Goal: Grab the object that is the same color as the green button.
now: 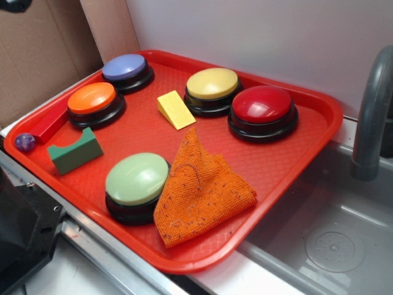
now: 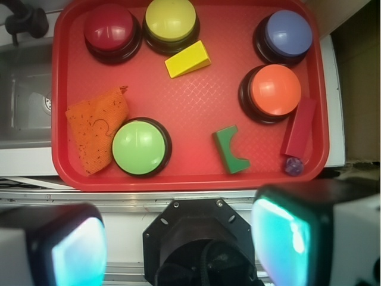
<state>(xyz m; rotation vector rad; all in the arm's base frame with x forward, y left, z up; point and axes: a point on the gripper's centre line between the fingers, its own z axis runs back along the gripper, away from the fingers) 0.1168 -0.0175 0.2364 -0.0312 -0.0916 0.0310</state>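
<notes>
A red plastic tray (image 1: 319, 132) with a raised rim and a fine cross-hatched floor sits on a counter beside a grey metal sink (image 1: 334, 236). A curved grey faucet (image 1: 371, 117) rises at the sink's far edge. No brand, label or writing can be read on anything.

An orange cloth (image 1: 199, 187) of coarse, open weave lies rumpled on the tray, its edge touching the green button (image 1: 136, 179), a smooth pale-green dome on a round black base near the tray's front rim. Four more domed buttons of the same build stand farther back: a glossy red button (image 1: 263, 106), a yellow button (image 1: 212, 84), an orange button (image 1: 92, 98) and a blue-violet button (image 1: 124, 67).

The green block (image 1: 75, 151), a matte dark green solid with a curved notch scooped from its top, lies on the tray floor between the green button and the orange button, touching neither. A red bar (image 1: 49, 126), long and rectangular, rests against the tray's left rim beside the orange button. A yellow wedge (image 1: 176, 110) lies just in front of the yellow button. A small purple ball (image 1: 25, 142), faceted in the wrist view, sits by the end of the red bar.

The gripper (image 2: 178, 244) hangs above the counter in front of the tray, its two pale fingers (image 2: 286, 235) spread wide apart and holding nothing.
</notes>
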